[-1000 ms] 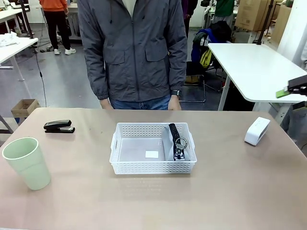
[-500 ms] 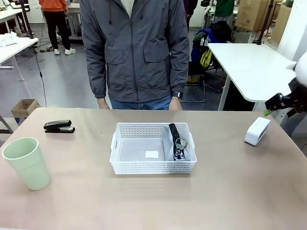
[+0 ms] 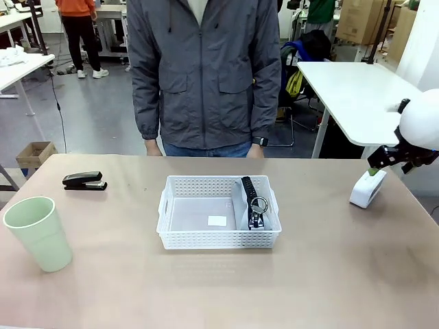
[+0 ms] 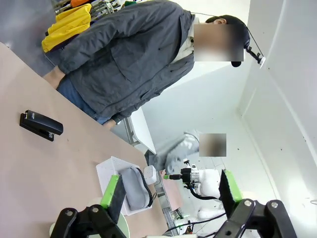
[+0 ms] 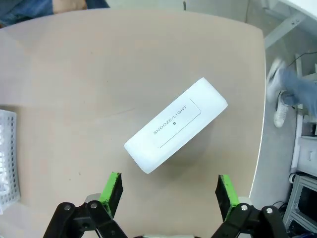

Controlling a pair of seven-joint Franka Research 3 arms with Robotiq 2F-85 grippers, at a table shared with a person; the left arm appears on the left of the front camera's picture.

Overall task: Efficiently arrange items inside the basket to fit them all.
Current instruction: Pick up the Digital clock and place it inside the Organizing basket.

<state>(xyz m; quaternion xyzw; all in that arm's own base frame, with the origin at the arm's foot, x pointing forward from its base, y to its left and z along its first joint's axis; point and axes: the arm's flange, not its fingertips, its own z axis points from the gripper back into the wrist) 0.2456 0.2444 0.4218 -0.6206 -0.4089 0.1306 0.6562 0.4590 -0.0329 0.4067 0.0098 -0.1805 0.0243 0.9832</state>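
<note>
Now the right pincer (image 5: 168, 194) has come down, spread wide, over the white block (image 3: 367, 186) at 3 o'clock from the basket (image 3: 219, 240). Only the pouch (image 3: 255, 203) lies inside; stapler (image 3: 84, 181) at 10 and cup (image 3: 40, 233) at 8 o'clock wait. The left pincer (image 4: 168, 191) hangs spread, empty.

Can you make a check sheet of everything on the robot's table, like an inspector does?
Surface: tan table, no spills seen.
Job's things: grey pouch on edge at the basket's right side; white block, stapler and cup outside it.
Clutter: small white square on the basket floor.
Grippers: left gripper open, empty; right gripper open above the white block.
Cables: thin black cable beyond the far left corner.
Surroundings: person at far side; white desk behind.
</note>
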